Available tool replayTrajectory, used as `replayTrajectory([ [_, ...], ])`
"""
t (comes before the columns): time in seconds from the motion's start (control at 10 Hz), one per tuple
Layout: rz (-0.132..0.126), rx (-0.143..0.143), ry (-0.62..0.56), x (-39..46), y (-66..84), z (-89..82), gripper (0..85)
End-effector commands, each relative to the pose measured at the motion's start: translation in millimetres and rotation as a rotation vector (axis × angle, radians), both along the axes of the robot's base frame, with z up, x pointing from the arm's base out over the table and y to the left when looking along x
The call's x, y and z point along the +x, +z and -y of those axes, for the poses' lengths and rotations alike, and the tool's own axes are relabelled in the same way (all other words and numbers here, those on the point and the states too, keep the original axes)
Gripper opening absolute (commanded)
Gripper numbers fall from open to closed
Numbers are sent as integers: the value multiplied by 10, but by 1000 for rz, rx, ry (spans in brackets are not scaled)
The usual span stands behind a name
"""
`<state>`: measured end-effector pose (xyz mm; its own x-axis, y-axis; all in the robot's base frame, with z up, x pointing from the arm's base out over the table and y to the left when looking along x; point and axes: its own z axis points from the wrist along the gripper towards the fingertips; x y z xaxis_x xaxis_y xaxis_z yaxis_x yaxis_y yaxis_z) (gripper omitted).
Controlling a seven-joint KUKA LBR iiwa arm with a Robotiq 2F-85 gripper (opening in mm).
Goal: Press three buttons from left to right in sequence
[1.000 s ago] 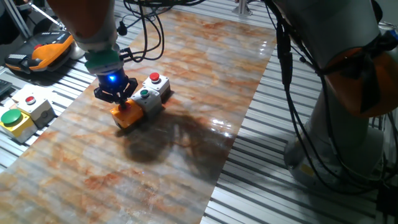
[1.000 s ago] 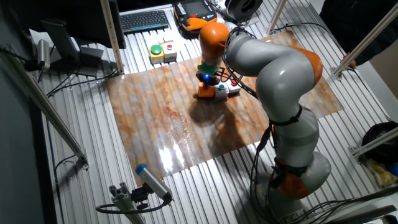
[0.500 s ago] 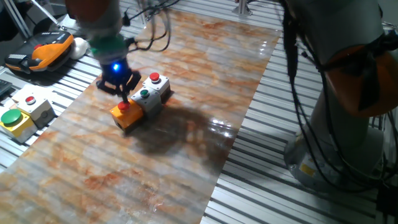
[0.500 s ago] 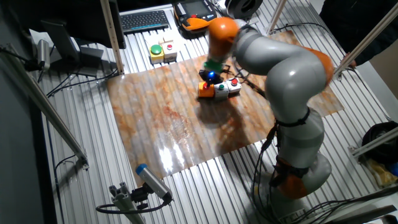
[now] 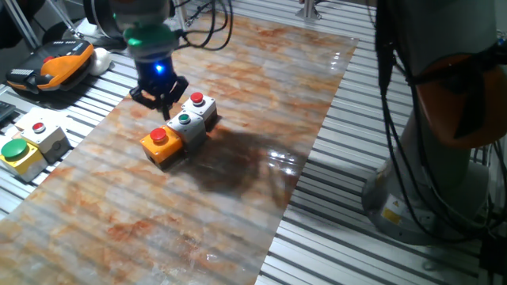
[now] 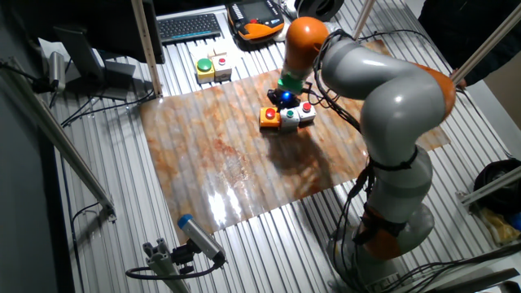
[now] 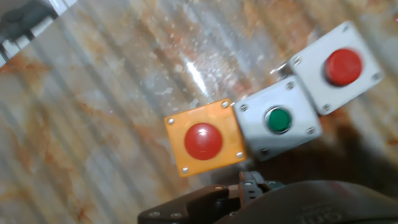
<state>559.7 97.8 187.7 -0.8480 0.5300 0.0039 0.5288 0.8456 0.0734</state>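
The gripper [image 5: 164, 101] hangs in the air above the row of three button boxes, and its fingers are together, though only a dark bit of it shows at the bottom of the hand view. Nothing is held in it that can be seen. Right under it and a little to the front sits the orange box with the red cap [image 7: 204, 139], flat on the shiny marble-look mat [image 5: 238, 182]. Touching that box, just beside it, is the pale grey box with the green cap [image 7: 278, 121]. Next in the line, touching the green one, is the pale grey box with the red cap [image 7: 339, 67], the one farthest along the row. The three boxes make a slanted line on the mat. Farther off, well away from the gripper on the ribbed metal table [image 5: 75, 111], sit a yellow box with a big green button [image 5: 17, 152] and a beige box with a red button [image 5: 43, 133], side by side. Past them lies an orange and black hand controller [image 5: 54, 65]
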Motion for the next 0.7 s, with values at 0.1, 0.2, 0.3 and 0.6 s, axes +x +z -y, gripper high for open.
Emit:
replayTrajectory([
  [0.1, 2, -2, 8, -9, 65, 71, 0],
  [0.2, 2, -4, 13, -20, 68, 62, 0],
  [0.3, 3, -4, 19, -25, 71, 62, 0],
  [0.6, 4, -17, 19, -43, 78, 69, 0],
])
